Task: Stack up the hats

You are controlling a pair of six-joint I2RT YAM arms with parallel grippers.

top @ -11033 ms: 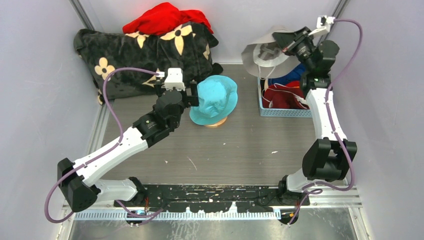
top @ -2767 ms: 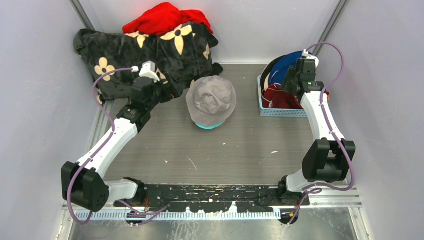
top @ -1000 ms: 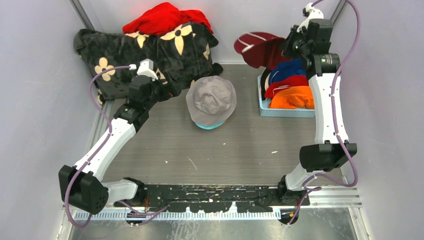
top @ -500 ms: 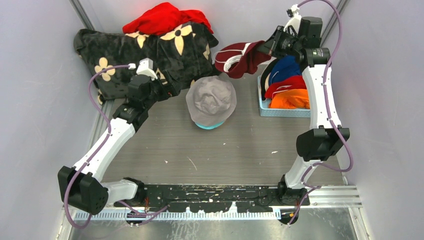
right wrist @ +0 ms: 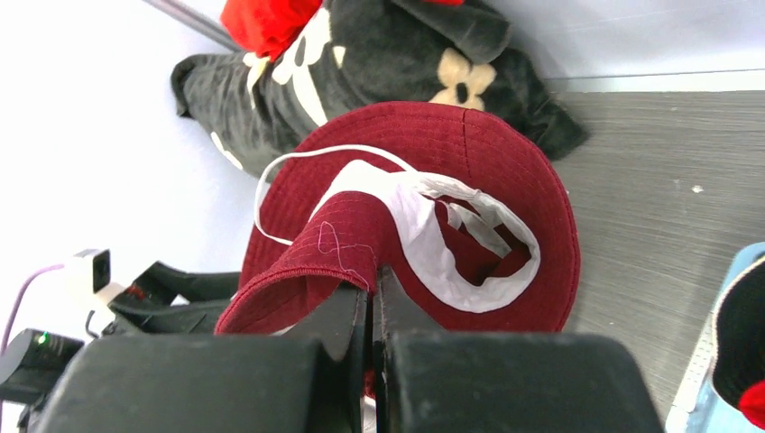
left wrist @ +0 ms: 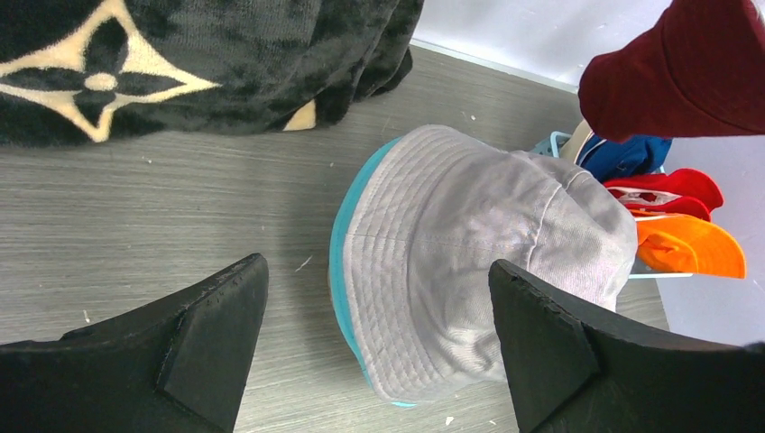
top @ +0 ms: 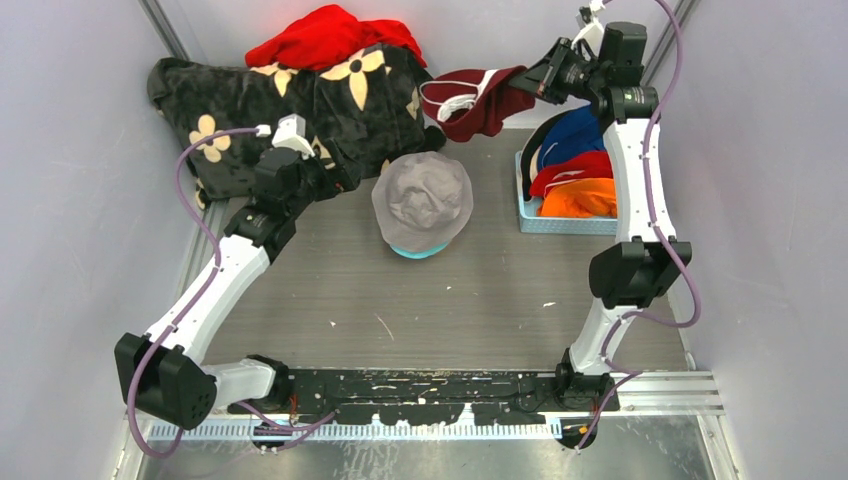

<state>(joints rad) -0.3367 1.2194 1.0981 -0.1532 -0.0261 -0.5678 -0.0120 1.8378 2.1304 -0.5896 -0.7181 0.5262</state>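
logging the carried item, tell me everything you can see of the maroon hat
The maroon hat is a soft cloth bucket hat with a stitched brim, a white inner band and a thin white cord looping out. The right pincer is shut on its brim edge, holding it in the air, hollow side toward the wrist camera. It hangs between the black blanket and the basket, farther back than the grey hat. Nothing else plainly touches it.

Left arm point(top: 215, 290), right arm point(top: 632, 180): white link shells, black joint housings. Mauve cable point(top: 181, 178) along each. Left end effector point(left wrist: 376, 271): matte black wedge fingers point(left wrist: 198, 343). Small white wrist module point(top: 288, 132).
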